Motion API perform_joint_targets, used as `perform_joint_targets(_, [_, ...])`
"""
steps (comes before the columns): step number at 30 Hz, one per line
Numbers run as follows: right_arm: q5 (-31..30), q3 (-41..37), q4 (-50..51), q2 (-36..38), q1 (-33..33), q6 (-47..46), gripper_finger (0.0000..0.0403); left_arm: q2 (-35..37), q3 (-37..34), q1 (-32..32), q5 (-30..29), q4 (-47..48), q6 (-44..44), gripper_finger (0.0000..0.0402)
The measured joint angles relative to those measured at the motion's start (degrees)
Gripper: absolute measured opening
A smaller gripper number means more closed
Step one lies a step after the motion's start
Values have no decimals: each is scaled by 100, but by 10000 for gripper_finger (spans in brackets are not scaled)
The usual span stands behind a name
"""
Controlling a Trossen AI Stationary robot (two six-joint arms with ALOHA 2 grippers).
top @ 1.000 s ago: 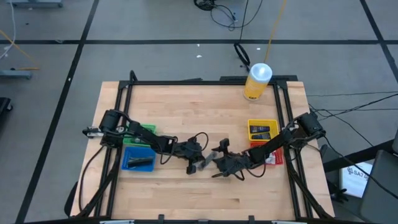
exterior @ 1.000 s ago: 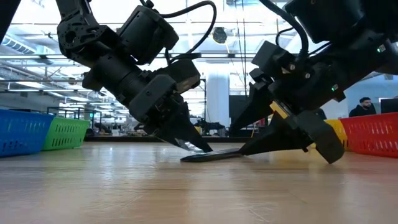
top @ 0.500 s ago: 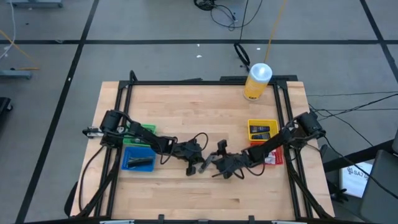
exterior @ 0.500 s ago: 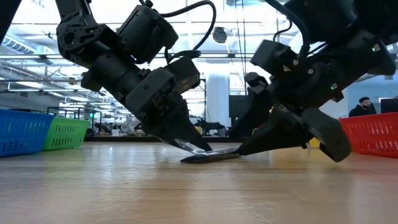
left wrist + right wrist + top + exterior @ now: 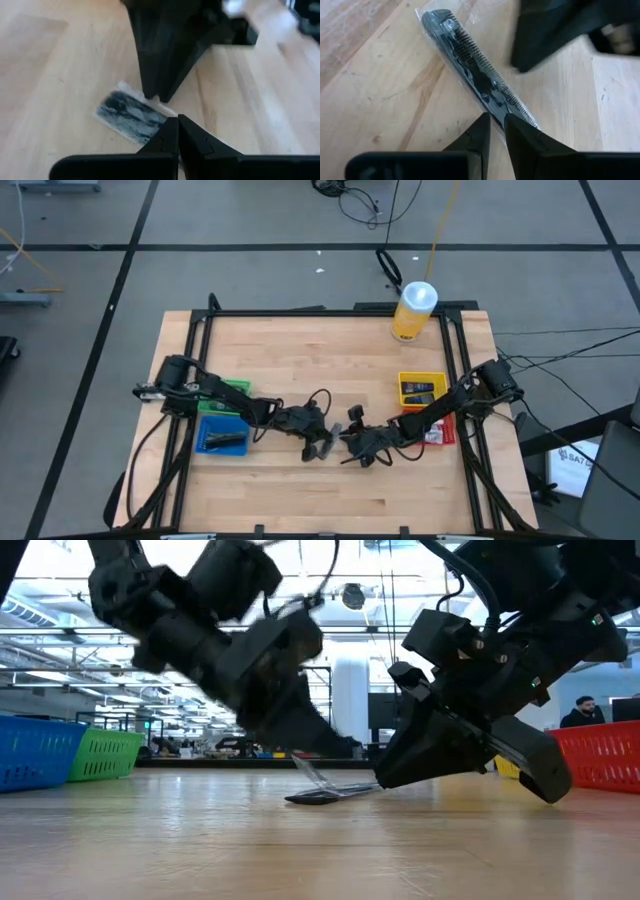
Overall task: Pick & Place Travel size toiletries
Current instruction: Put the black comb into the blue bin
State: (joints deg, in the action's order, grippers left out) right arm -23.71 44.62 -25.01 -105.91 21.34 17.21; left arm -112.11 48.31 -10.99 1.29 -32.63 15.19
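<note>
The wooden surface (image 5: 300, 380) carries a yellow bottle (image 5: 413, 312) at its far edge, a blue bin (image 5: 222, 436) and a green bin (image 5: 232, 390) on the left arm's side, and a yellow bin (image 5: 420, 389) and a red bin (image 5: 438, 430) on the right arm's side. Both arms reach inward and meet near the middle of the surface's front half, between the blue bin and the red bin.

The task's thing in play is a black comb in a clear wrapper (image 5: 475, 70), lying flat on bare wood between the two grippers. Its long axis runs slantwise out ahead of the right gripper (image 5: 497, 127). The fingers of that gripper straddle the near end of the wrapped comb and are drawn almost together on it; a finished grip cannot be confirmed, though one end of the comb appears tipped off the wood in the low view.

The left gripper (image 5: 178, 131) is fully closed with the clear wrapper seemingly pinched between its fingers. Its tips sit beside the comb's middle, at the wrapper edge.

Judgement: the right gripper is the nearer and better aligned. The red and yellow bins lie behind it, toward its own arm, with open wood between. The left gripper, close by the comb's middle, is the only obstruction to a lift.
</note>
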Motion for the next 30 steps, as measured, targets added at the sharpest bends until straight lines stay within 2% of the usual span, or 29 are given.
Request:
perform_joint_targets(5, [0, 0, -9, 0, 22, 5, 47, 560, 13, 12, -828, 770, 346, 2])
perform_joint_targets(7, [1, 0, -12, 0, 22, 44, 56, 574, 13, 22, -870, 926, 389, 2])
perform_joint_targets(14, [-1, 0, -50, 0, 24, 219, 135, 197, 11, 12, -589, 943, 637, 2])
perform_joint_targets(20, [3, 2, -132, 7, -83, 779, 199, -54, 30, 48, -438, 790, 773, 2])
perform_joint_targets(25, [144, 7, -88, 13, -215, 1104, 220, -365, 33, 148, -325, 532, 829, 2])
perform_joint_targets(30, [257, 11, -85, 17, -221, 1229, 217, -710, 32, 221, -21, -100, 809, 5])
